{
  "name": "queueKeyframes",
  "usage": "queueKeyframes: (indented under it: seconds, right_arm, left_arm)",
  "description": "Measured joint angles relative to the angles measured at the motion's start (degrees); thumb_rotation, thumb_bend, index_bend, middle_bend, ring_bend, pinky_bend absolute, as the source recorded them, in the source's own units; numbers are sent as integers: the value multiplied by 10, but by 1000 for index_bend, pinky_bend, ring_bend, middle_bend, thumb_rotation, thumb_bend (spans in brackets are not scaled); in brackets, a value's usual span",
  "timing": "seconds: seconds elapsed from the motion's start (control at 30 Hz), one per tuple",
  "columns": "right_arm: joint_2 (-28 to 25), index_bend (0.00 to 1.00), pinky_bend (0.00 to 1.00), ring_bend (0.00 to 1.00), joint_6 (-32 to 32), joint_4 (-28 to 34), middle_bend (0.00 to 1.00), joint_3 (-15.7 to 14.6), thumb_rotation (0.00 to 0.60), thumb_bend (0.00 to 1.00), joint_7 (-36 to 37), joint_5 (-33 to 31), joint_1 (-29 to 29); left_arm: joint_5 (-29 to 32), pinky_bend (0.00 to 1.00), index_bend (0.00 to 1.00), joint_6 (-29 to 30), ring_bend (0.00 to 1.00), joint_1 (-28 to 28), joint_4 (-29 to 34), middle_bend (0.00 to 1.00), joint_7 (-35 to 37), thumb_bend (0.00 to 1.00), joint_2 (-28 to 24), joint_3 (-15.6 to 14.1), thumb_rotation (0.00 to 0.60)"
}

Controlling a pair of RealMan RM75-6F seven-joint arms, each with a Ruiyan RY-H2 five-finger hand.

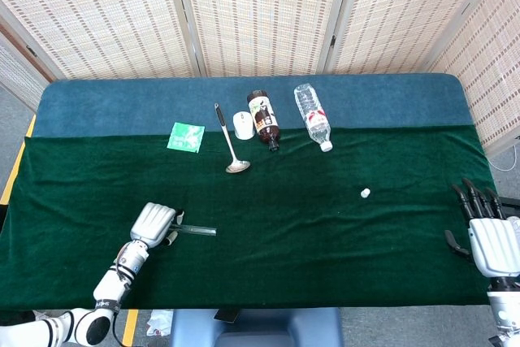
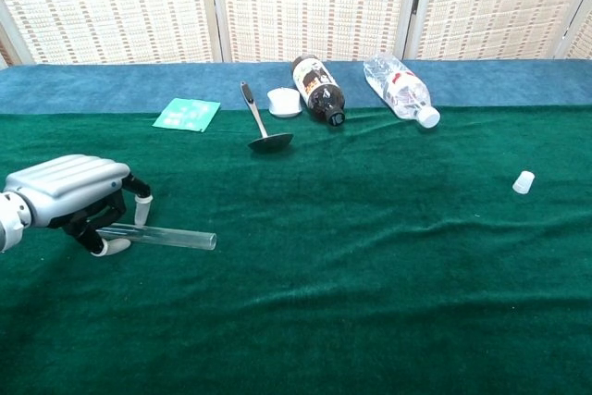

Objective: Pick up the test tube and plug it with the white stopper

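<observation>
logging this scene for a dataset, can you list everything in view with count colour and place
test tube: 1, clear, lying on the green cloth at front left
white stopper: 1, white, on the green cloth at right
ladle: 1, metal with dark handle, back centre
brown bottle: 1, lying beside the ladle
clear bottle: 1, white cap, lying at back right
white round object: 1, between ladle and brown bottle
green packet: 1, back left
left hand: 1, silver, fingers curled over the tube's end
right hand: 1, fingers spread, far right edge

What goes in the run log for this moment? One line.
left hand: fingers around test tube, tube on cloth | right hand: idle, open | white stopper: untouched
</observation>
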State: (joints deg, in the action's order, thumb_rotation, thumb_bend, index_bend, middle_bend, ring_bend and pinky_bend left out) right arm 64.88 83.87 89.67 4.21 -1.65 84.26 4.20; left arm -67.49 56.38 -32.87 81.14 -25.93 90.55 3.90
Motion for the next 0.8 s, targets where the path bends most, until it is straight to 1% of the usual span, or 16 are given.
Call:
queueKeyframes:
  seconds: [0.23,0.47,0.57,0.73,0.8]
  right_arm:
    - [0,0,0,100,0,2,17,0,600,409,-2,-1,0]
    - [-1,0,0,108,2,3,24,-1,600,408,-3,1,-1]
    - [-2,0,0,113,4,5,30,-1,600,409,-3,3,-1]
    - [-5,0,0,127,7,9,48,-1,600,408,-4,7,-1]
    - [-6,1,0,144,7,10,69,-1,600,408,-4,7,-1]
  left_arm:
    - [-3,809,541,2,895,0,2,907,8,414,-4,-2,600]
    - [-10,831,607,7,922,2,3,938,35,440,-5,1,600]
    - [-13,836,627,7,926,3,5,942,58,457,-8,4,600]
    - [-18,843,641,-1,930,4,18,949,122,480,-19,12,600]
    - [-22,843,644,-3,931,5,24,950,148,484,-25,16,600]
